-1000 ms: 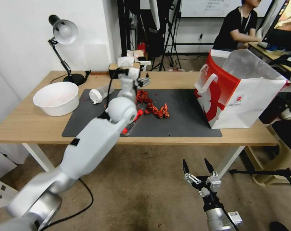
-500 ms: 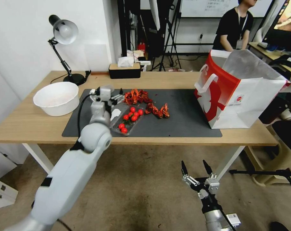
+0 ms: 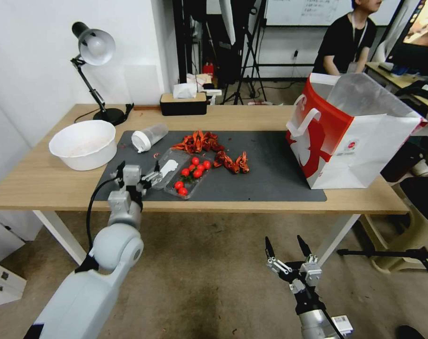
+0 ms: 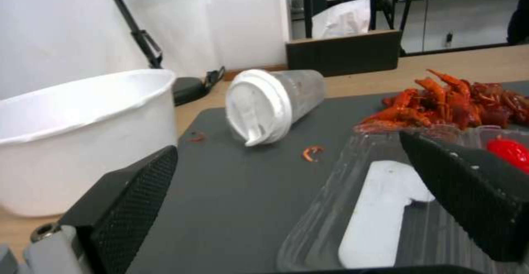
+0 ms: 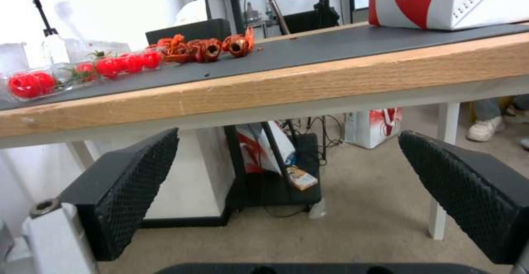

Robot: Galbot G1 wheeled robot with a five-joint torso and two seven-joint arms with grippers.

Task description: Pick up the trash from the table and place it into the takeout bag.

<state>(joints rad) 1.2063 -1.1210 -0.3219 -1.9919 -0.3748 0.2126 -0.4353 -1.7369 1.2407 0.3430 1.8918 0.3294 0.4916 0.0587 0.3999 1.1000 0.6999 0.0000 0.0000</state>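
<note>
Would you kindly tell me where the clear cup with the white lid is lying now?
In the head view, the clear cup with white lid lies tipped at the dark grey mat's far-left corner, between the white bowl and red crayfish shells.

Surface: light wood top, white legs; dark grey mat.
Takeout bag: white, red side panels, round red logo.
Bowl: white.
Cup: clear, white lid.
Tray: clear, red tomatoes, white patch.
Shells: red-orange.
Left claw: black cross-hatched pads.
</note>
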